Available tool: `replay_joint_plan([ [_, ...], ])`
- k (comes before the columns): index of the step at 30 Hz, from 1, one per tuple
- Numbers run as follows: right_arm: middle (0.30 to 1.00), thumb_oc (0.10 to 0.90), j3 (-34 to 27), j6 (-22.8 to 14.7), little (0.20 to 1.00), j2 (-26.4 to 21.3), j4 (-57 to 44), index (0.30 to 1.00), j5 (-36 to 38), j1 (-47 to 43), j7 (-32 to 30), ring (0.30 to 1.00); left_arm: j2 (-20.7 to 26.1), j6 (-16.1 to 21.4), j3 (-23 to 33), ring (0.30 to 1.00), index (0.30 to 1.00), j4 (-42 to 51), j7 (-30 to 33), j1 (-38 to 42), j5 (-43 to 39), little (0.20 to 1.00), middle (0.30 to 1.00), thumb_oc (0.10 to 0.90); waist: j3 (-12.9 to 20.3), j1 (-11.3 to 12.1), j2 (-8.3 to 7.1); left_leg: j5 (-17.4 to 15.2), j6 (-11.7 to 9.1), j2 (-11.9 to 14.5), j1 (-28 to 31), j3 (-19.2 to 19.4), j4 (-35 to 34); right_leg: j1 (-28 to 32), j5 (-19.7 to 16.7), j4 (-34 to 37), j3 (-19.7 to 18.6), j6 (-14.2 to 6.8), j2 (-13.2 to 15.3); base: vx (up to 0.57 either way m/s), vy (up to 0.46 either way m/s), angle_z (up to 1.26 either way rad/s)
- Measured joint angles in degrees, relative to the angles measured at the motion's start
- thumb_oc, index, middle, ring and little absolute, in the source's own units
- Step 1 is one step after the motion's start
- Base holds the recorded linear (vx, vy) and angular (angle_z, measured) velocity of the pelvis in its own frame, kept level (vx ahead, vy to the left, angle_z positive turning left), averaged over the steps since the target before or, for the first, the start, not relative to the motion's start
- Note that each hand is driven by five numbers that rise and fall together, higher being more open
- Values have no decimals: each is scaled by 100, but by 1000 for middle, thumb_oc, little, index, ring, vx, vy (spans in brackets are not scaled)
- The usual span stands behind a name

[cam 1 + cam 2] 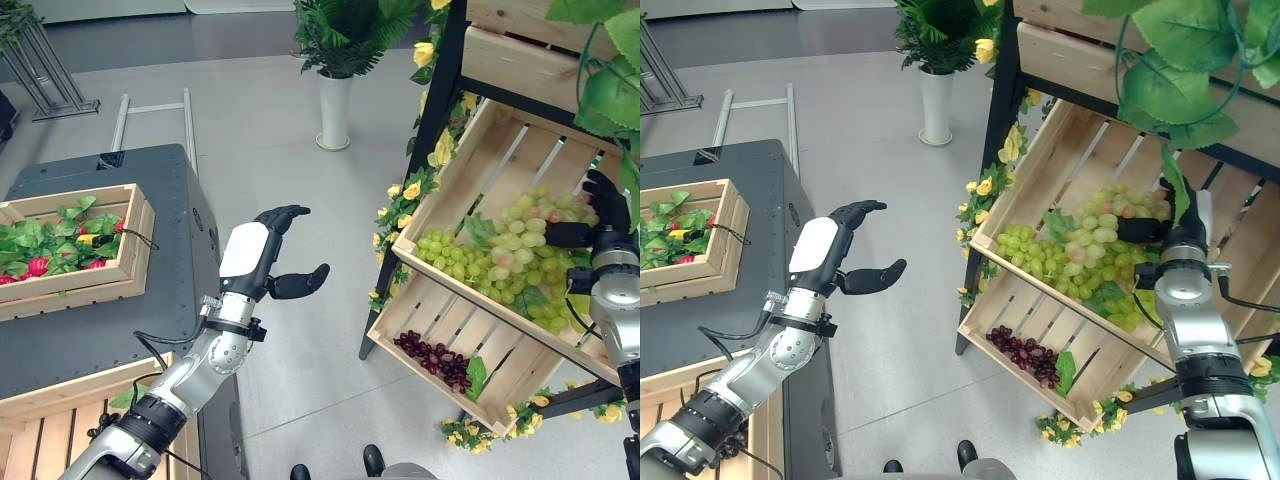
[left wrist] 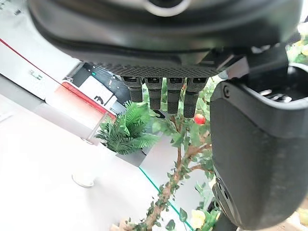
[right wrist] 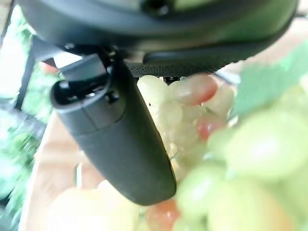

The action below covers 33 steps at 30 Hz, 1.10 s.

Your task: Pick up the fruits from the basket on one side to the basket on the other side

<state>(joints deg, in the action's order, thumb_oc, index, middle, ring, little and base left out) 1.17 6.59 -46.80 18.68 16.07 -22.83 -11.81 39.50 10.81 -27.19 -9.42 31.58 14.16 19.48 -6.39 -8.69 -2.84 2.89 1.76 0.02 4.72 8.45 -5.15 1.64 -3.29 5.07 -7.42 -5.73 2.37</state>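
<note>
Your right robot hand [image 1: 606,208] sits at the right edge of the frame, buried among the green grapes [image 1: 500,255] in the upper tilted crate [image 1: 455,165] of the wooden shelf. In the right wrist view its thumb [image 3: 115,130] lies against pale green and reddish grapes [image 3: 183,110], but its fingers are hidden in the bunch, so you cannot tell whether it has closed on anything.

Your left robot hand [image 1: 275,255] hangs in mid-air at the centre of the frame, over the grey floor and well apart from the shelf. Its fingers are only loosely bent, its thumb stands apart, and it holds nothing.

Below the green grapes, a small bunch of dark red grapes [image 1: 435,360] lies in the lower crate [image 1: 420,300] with a green leaf beside it.

At the left of the frame, another wooden crate [image 1: 125,270] rests on a dark grey table [image 1: 150,320]; it contains green leaves and a few red and yellow pieces. A white vase [image 1: 334,110] with a green plant stands on the floor at top centre.
</note>
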Motion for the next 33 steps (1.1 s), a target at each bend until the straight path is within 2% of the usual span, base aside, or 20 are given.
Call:
replay_joint_plan([
  [7, 900, 800, -28, 67, 900, 1, -845, 900, -687, 347, 314, 900, -45, 12, 2, 900, 900, 2, -48, 7, 12, 900, 900, 800, -8, 9, 34, -6, -4, 4, 1, -18, -36, -8, 3, 2, -7, -2, -1, 0, 0, 0],
  [18, 900, 800, -711, -10, 900, 18, -2345, 900, -165, 1447, 854, 900, -94, 27, 189, 900, 900, 16, -52, 0, 130, 900, 900, 800, -98, -263, 41, -36, -4, 9, -1, 35, -37, -33, 7, 2, -69, 0, -10, 0, 1, -1],
  [23, 900, 800, -783, -226, 900, 18, -2659, 900, -277, 1742, 881, 900, -114, 27, 327, 900, 900, 35, -52, -16, 231, 900, 900, 800, -123, -295, 46, -53, -10, 22, -25, 130, -37, -100, 4, 2, -150, -2, -24, -6, 3, -10],
  [26, 900, 800, -843, -274, 900, 11, -2698, 900, -730, 1884, 876, 900, -118, 27, 342, 900, 900, 43, -52, -17, 236, 900, 900, 800, -124, -306, 45, -62, -10, 25, -28, 133, -37, -102, 4, 2, -158, -2, -30, 0, 0, 0],
  [33, 900, 800, -1176, -295, 900, 16, -2845, 900, -184, 1923, 890, 900, -120, 25, 409, 900, 900, 44, -52, -63, 264, 900, 900, 800, -171, -304, 66, -66, -10, 27, -33, 134, -37, -108, 5, 2, -161, -1, -31, 0, 0, 0],
])
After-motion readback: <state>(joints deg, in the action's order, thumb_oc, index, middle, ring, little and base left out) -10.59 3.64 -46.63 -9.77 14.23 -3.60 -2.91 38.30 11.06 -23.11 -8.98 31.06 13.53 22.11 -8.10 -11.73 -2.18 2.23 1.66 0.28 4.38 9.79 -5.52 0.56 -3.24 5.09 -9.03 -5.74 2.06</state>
